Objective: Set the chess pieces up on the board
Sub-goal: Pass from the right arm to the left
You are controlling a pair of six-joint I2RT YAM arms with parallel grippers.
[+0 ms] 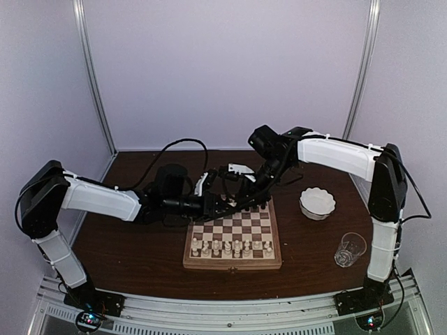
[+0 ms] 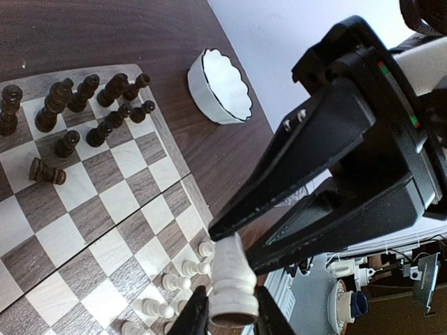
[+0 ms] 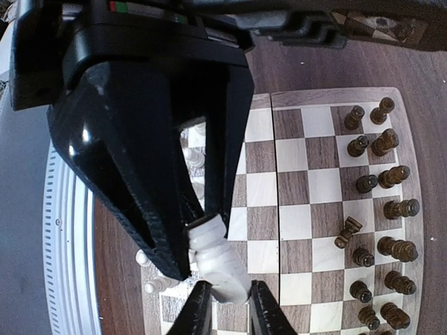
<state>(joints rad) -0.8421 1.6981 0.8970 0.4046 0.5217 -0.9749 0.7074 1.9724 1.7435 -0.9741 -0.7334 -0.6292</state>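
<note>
Piece, cream-white turned chess figurine (image 2: 230, 279), one: both pairs of jaws pinch it, left gripper (image 2: 232, 310) at its base, right gripper (image 3: 230, 289) at the other end, above wooden checked chessboard (image 1: 232, 264), one. Dark brown pieces (image 3: 383, 143), count unclear, one toppled (image 3: 347, 232). White scalloped bowl (image 1: 317, 202), one. Clear glass (image 1: 350, 249), one

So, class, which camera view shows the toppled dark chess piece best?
Left wrist: the toppled dark piece lies on its side, large and unobstructed. Right wrist shows it smaller; the top view, too small to find.
</note>
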